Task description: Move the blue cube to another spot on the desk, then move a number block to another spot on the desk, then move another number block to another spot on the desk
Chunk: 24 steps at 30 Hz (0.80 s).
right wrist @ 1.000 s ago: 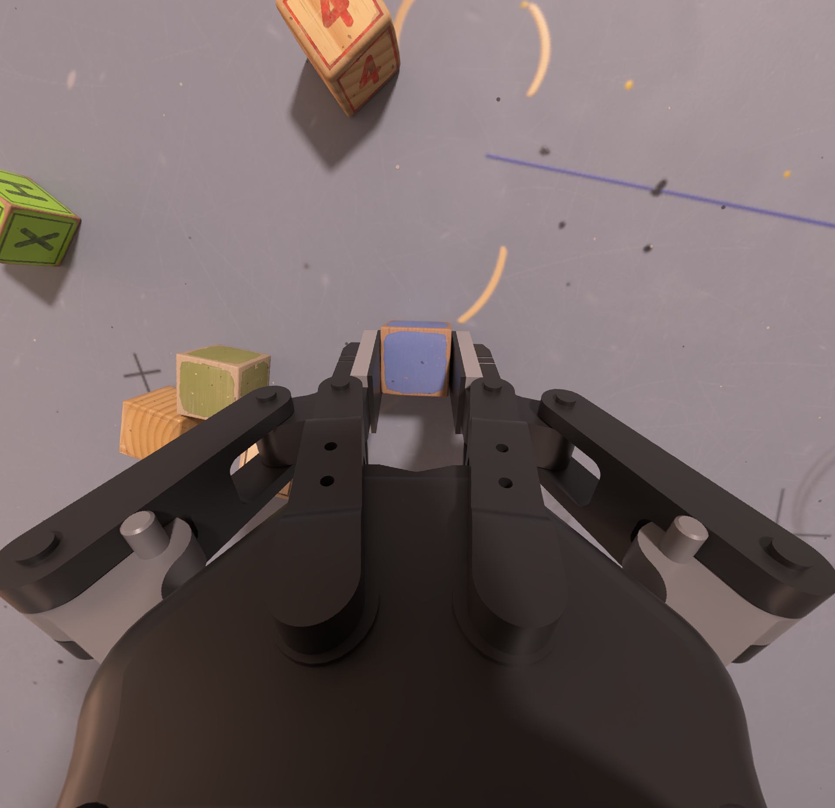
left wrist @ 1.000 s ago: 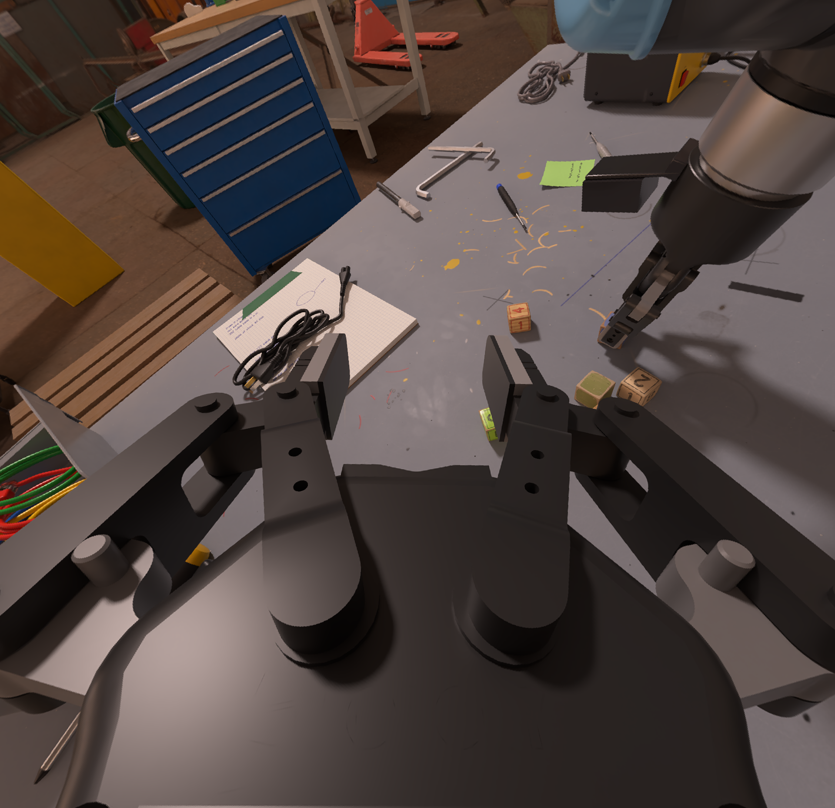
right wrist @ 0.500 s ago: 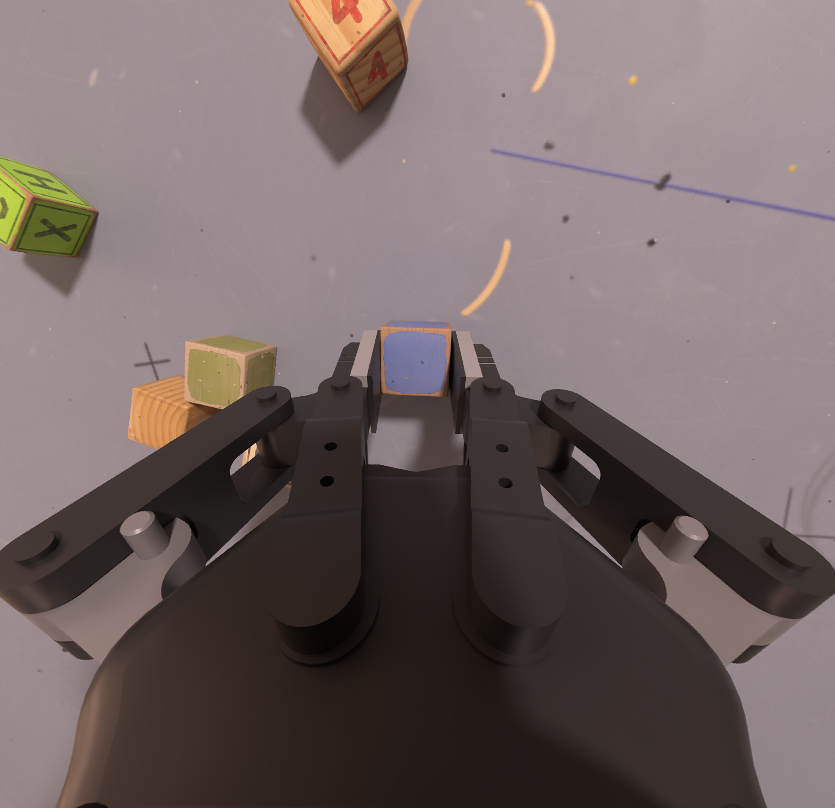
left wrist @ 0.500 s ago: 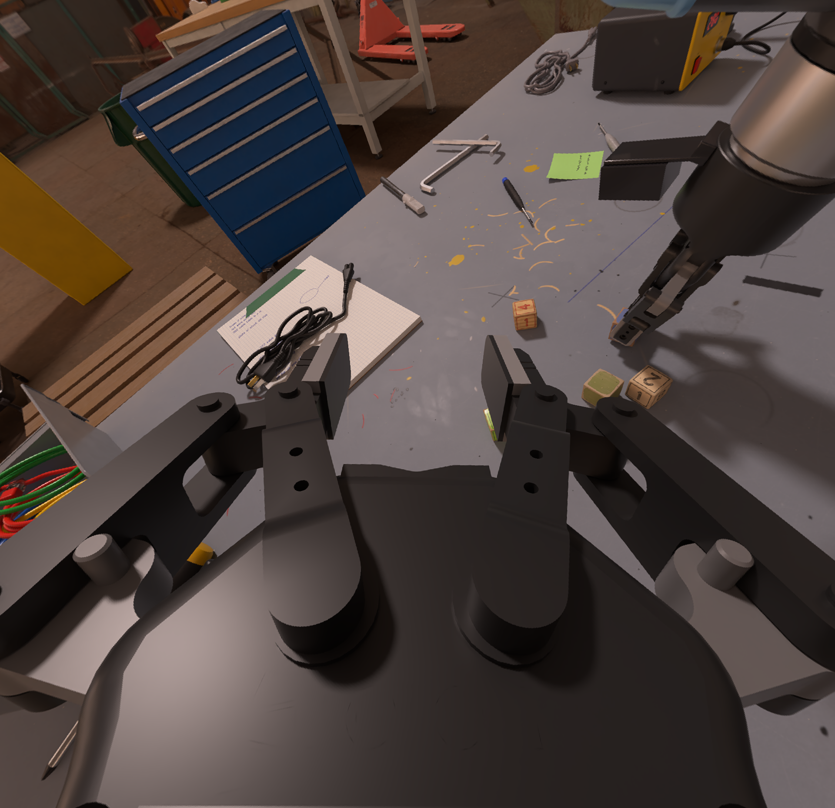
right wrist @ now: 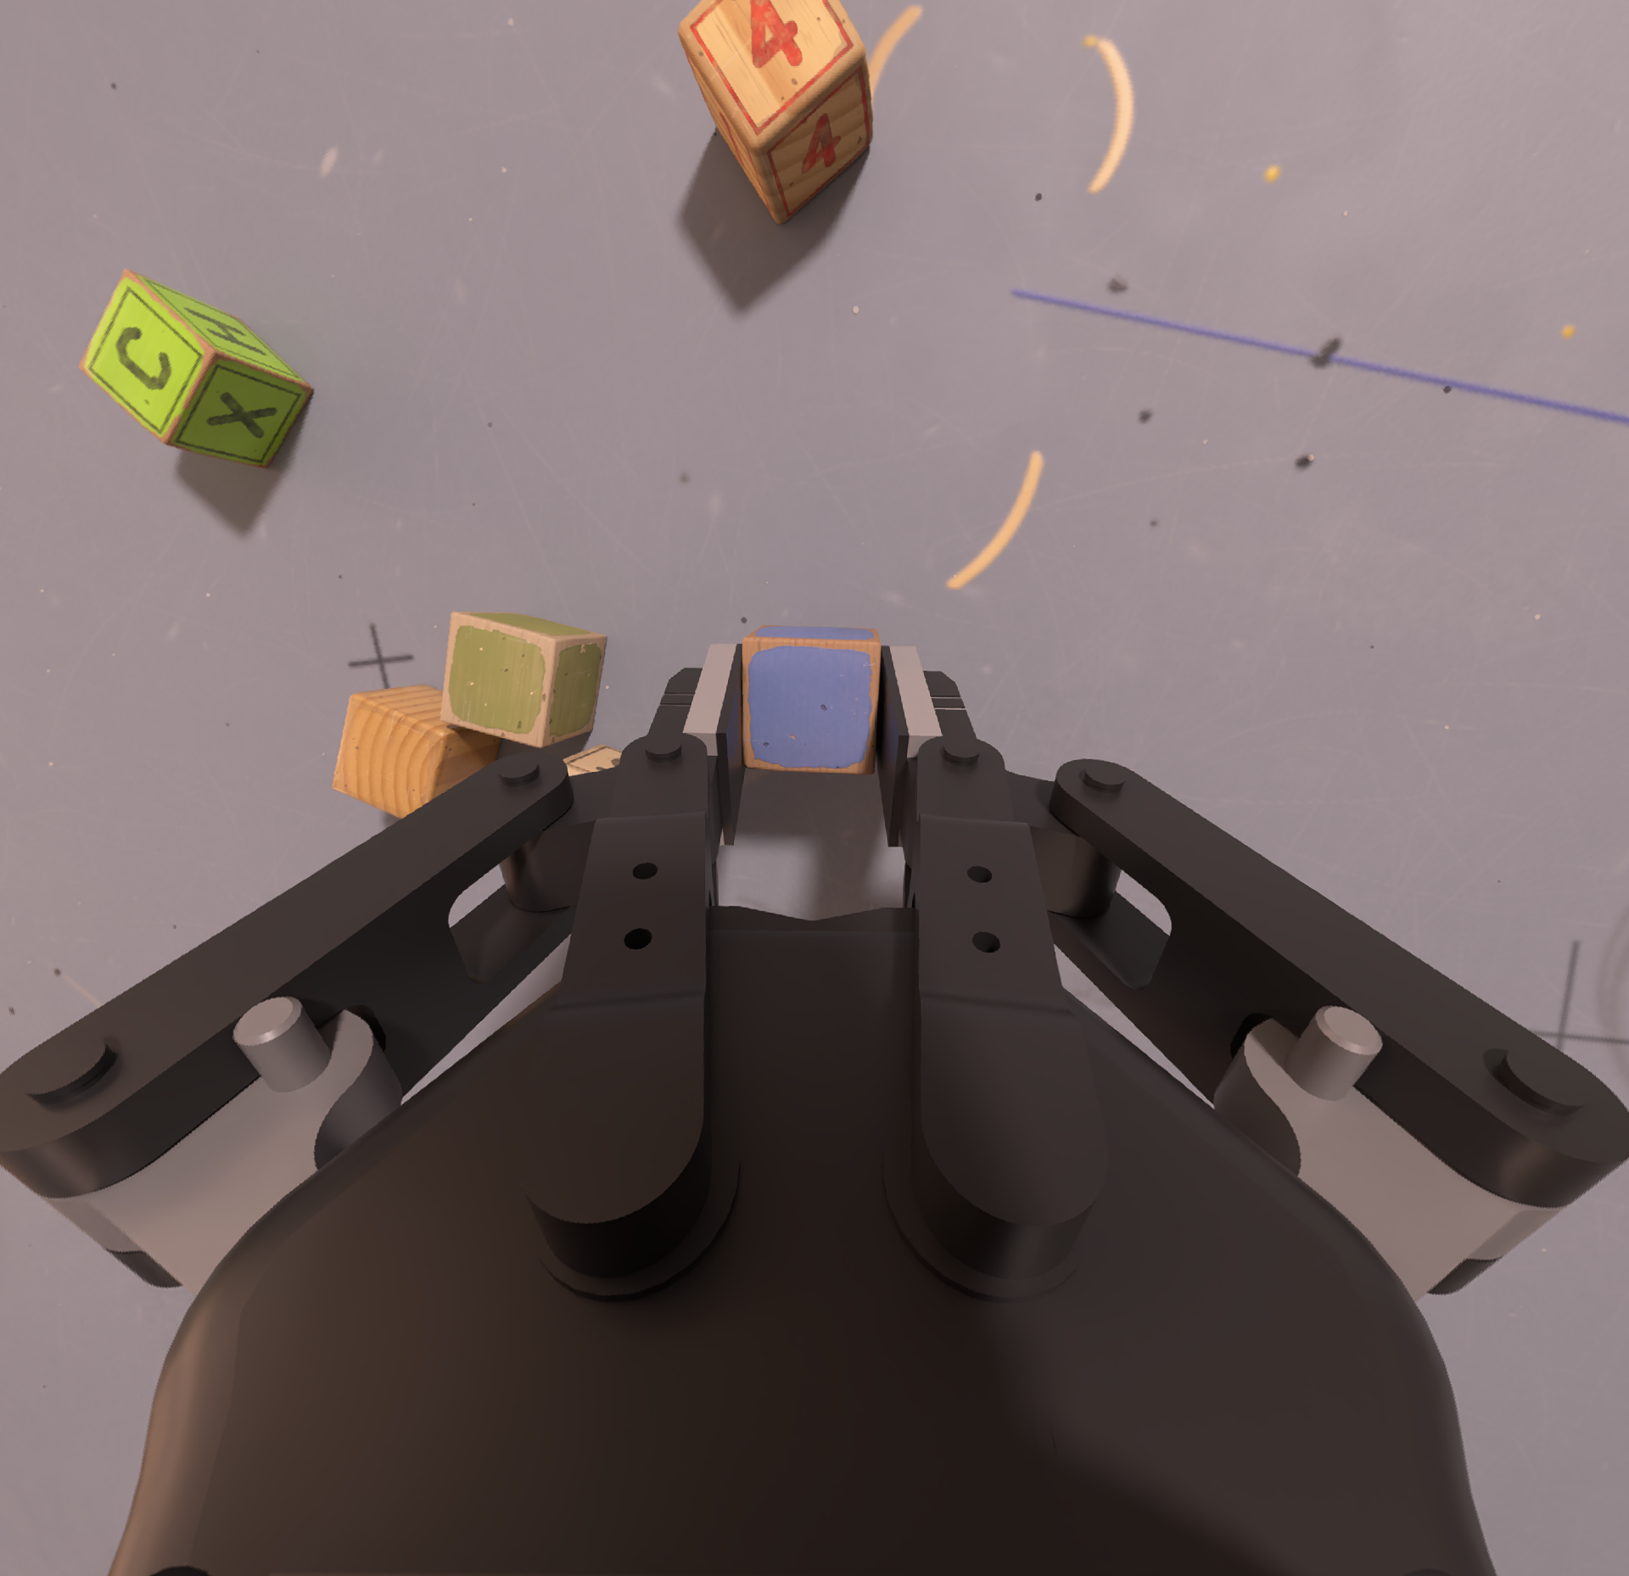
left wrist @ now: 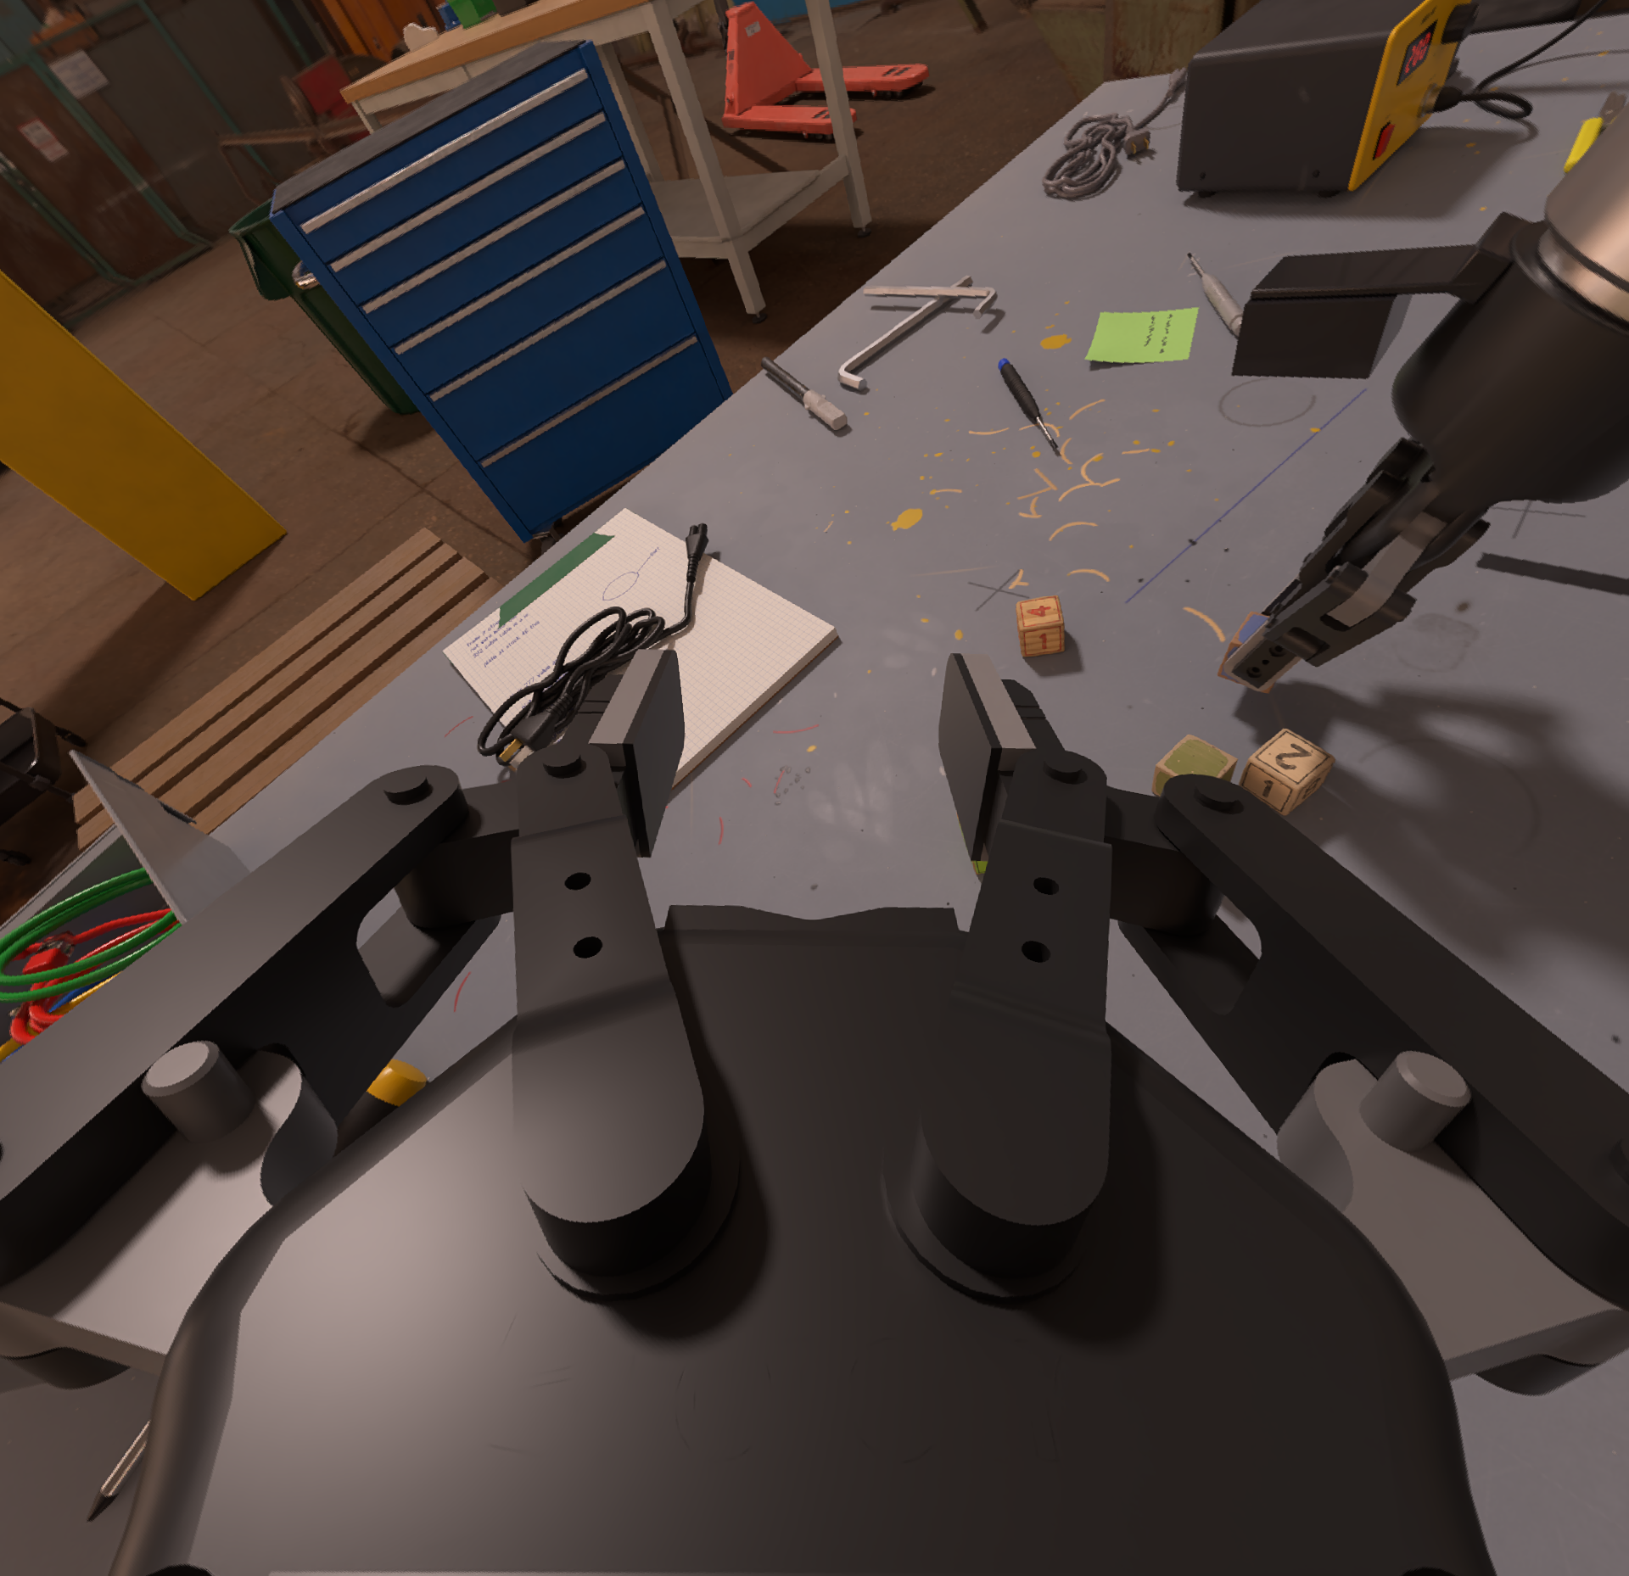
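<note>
The blue cube (right wrist: 811, 701) sits pinched between the fingers of the right gripper (right wrist: 813, 705), over the grey worktop (right wrist: 1234, 652). An olive block (right wrist: 520, 679) lies just to one side, a red-numbered block (right wrist: 780, 80) farther ahead. The left gripper (left wrist: 807, 740) hangs wide open, holding nothing.

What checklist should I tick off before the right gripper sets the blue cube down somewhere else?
1. Grip: right gripper shut on the blue cube, a finger flat on each side: ok.
2. Cube lifted off the desk: cannot tell.
3. Bare desk ahead and to the right: ok.
4. Left side: olive block and plain wooden block sit close by: not ok for placing there.
5. Left gripper open, empty, away from the cube: ok.
6. Number block far ahead, out of the way: ok.
</note>
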### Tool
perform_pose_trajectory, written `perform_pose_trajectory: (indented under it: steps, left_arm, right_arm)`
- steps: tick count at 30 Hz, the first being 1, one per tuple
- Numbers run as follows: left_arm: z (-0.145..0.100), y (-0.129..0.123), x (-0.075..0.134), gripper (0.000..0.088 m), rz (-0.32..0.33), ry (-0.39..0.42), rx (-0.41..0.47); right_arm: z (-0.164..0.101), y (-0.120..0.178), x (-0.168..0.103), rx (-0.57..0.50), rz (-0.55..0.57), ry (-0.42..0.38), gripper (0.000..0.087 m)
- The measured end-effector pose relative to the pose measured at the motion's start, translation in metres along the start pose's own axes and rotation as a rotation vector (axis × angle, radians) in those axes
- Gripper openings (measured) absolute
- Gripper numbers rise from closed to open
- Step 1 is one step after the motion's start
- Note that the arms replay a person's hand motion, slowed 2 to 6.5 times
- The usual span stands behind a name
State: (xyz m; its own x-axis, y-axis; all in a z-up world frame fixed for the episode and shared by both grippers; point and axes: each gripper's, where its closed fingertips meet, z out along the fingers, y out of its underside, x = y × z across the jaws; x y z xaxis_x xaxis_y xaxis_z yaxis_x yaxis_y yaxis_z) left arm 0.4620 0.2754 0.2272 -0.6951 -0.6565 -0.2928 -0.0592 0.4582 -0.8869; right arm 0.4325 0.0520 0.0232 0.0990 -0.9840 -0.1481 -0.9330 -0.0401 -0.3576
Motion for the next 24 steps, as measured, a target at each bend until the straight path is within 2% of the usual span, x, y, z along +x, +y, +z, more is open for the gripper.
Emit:
perform_pose_trajectory:
  steps: [13,24]
  left_arm:
    - [0.0,-0.003,-0.005,0.0518,-0.039,-0.013,0.028]
    - [-0.001,-0.008,-0.003,0.0509,-0.096,0.016,0.073]
  right_arm:
    - [-0.025,-0.002,-0.002,0.05,-0.053,0.013,0.0261]
    - [-0.051,-0.009,-0.006,0.123,-0.082,-0.005,0.0261]
